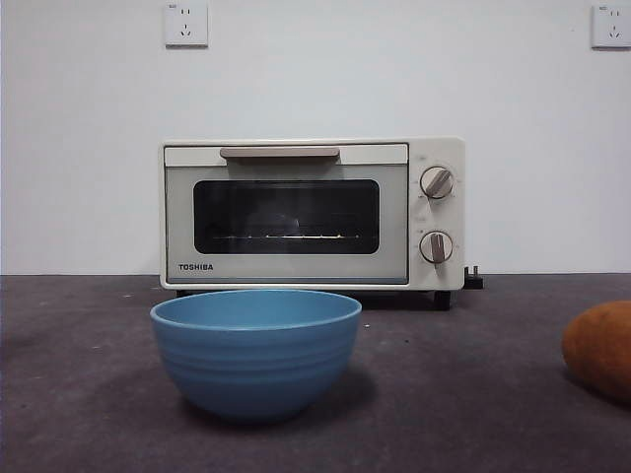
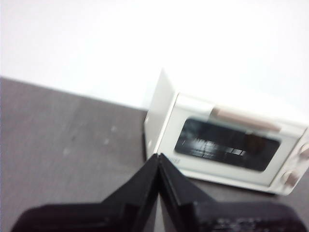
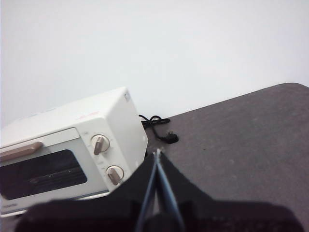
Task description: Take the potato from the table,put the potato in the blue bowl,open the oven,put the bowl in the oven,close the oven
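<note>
My left claw [image 2: 159, 162] hangs above the tabletop [image 2: 67, 145] with its two black jaws pressed together, holding nothing. From that wrist I see the oven [image 2: 227, 140] a little way ahead, blurred, with its door closed and the beige handle [image 2: 244, 118] across the top of the door.

My right claw [image 3: 157, 157] is also pinched narrow, its jaws meeting at the tips with nothing between them. It hangs near the oven's knob side: the two round knobs [image 3: 100, 144] show just beside it, and a black power cord [image 3: 157, 126] lies on the tabletop behind the oven's corner.

Looking level across the tabletop, neither arm shows. The blue bowl [image 1: 256, 352] stands upright in the foreground, in front of the oven and apart from it; I cannot see inside it from this height. The oven [image 1: 312, 214] sits at the back against the white wall [image 1: 89, 148], its dark glass door [image 1: 286, 217] shut, a wire rack faintly visible inside. The potato [image 1: 599, 347] lies on the tabletop at the far right edge of that view, partly cut off, well apart from the bowl. Two wall sockets [image 1: 185, 24] sit high on the wall.
</note>
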### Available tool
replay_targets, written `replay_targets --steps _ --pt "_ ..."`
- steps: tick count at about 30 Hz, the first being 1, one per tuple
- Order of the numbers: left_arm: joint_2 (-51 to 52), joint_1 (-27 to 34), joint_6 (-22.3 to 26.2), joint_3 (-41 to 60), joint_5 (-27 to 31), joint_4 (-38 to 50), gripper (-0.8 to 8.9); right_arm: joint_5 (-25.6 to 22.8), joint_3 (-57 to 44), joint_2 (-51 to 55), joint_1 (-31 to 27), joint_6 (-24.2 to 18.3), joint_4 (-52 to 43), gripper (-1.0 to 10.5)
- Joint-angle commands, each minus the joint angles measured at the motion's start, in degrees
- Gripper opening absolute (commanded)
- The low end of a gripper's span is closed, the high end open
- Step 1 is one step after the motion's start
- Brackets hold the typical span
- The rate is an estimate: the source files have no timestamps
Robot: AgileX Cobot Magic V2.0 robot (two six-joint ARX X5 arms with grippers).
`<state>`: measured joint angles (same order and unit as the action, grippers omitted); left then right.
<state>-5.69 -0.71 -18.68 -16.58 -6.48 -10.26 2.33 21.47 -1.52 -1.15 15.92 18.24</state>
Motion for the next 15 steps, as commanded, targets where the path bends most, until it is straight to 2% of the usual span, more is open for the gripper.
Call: replay_targets --steps 1,7,9,12,15 --pt "-2.1 0.0 -0.8 -3.6 -1.6 -0.9 -0.05 0.7 4.7 -1.9 0.1 0.5 5.9 -0.1" --pt "-10.1 0.0 -0.8 -13.1 -2.5 -8.3 -0.05 3.2 15.9 -9.3 0.1 0.3 19.6 -0.1" --pt "-13.6 0.0 -0.8 -16.0 -3.6 -10.1 -0.05 4.8 19.3 -12.1 0.1 -1.0 22.6 -0.1" --pt "-19.5 0.0 -0.6 -20.7 -6.3 -13.0 -0.05 7.0 23.6 -16.3 0.1 -3.5 24.6 0.0" --pt "-25.3 0.0 -0.7 -25.3 -9.3 -16.0 -0.04 6.9 26.9 -20.0 0.1 -3.4 24.7 0.0"
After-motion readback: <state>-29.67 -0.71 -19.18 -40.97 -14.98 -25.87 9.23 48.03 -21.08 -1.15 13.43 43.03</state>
